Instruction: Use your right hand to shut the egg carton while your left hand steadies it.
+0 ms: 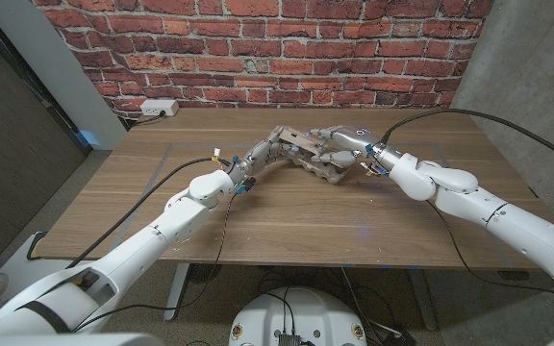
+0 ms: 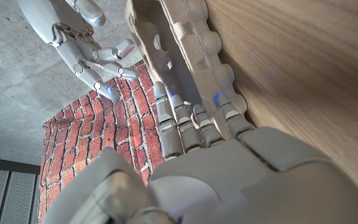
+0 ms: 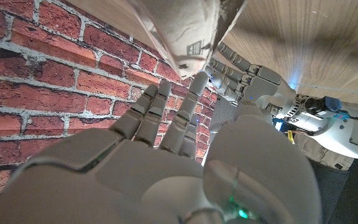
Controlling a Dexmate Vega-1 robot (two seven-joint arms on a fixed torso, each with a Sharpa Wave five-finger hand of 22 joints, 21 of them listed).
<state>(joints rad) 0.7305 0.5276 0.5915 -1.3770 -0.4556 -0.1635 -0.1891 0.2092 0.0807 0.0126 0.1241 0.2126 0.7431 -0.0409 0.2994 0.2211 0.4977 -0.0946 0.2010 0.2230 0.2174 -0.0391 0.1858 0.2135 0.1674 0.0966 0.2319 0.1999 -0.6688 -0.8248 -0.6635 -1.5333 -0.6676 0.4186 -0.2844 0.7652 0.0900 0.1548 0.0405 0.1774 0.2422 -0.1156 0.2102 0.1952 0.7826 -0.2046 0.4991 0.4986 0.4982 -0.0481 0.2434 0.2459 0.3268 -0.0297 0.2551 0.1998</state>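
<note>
left hand (image 1: 263,152) fingers against egg carton (image 1: 308,154) | right hand (image 1: 339,144) spread on lid, gripping nothing | brick wall (image 1: 258,48) behind

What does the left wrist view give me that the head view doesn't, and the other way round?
Left wrist view: the left hand's fingers pressed against the egg carton's bumpy tray side, and the right hand spread just off the lid, with a gap showing.

Head view: the whole wooden table, both arms, and the carton near the middle of the table, well short of the brick wall.

Both: the carton partly open between the left hand and right hand.
</note>
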